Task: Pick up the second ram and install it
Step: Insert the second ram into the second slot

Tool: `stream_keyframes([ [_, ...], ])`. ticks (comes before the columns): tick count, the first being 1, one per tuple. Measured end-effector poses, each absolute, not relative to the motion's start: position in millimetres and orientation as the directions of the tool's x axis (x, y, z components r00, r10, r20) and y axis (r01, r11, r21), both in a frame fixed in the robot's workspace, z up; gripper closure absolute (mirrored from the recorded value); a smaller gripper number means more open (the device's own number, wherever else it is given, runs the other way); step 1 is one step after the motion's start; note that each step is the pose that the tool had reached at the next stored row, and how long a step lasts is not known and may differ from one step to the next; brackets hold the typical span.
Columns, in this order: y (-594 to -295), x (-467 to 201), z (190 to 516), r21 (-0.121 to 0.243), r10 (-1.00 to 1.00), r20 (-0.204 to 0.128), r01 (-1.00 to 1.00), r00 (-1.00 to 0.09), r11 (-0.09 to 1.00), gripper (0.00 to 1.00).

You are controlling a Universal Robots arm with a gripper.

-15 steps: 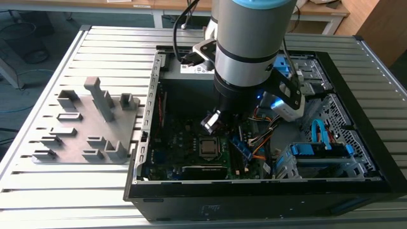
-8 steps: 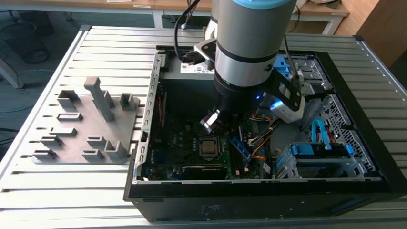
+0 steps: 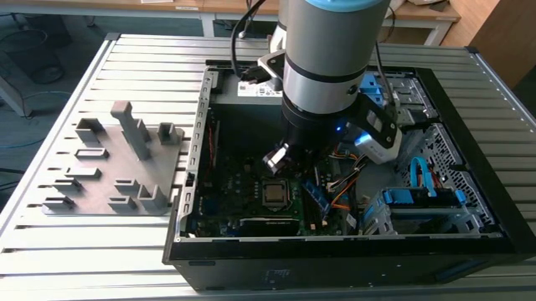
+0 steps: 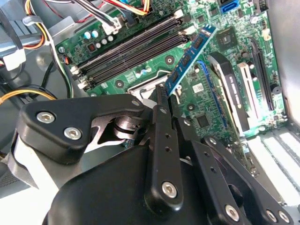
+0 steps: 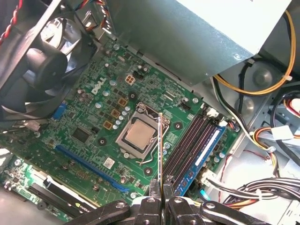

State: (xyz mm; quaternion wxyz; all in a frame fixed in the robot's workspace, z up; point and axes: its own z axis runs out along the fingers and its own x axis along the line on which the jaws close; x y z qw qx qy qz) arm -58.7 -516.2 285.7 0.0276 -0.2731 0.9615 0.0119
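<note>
My gripper [image 5: 162, 198] is shut on the second ram [image 5: 161, 154], which I see edge-on in the first wrist view as a thin strip over the processor socket [image 5: 136, 133]. In the second wrist view the same stick [image 4: 190, 58] shows its blue face with black chips, reaching out from my black fingers [image 4: 161, 122]. It hangs above the green motherboard [image 5: 89, 117], beside the dark memory slots [image 5: 185, 147] and apart from them. Another blue stick [image 5: 206, 150] sits in the outermost slot. In the exterior view my gripper [image 3: 280, 160] is inside the open computer case [image 3: 201, 207].
The grey power-supply box [image 5: 187, 33] and a black fan [image 5: 42, 65] flank the board. Bundles of coloured cables [image 5: 262, 136] lie past the slots. A blue drive cage [image 3: 418, 200] fills the case's corner. A grey holder block [image 3: 117, 163] stands on the slatted table.
</note>
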Motion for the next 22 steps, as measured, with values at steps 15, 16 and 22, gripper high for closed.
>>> stream_keyframes([
  [15,-516.2,-58.7,285.5,0.008,-0.452,-0.060,-0.453,-0.890,0.891,0.86],
  [16,-516.2,-58.7,285.5,0.008,-0.447,-0.059,-0.448,-0.893,0.894,0.86],
  [22,-516.2,-58.7,285.4,0.007,-0.416,-0.059,-0.417,-0.908,0.909,0.86],
])
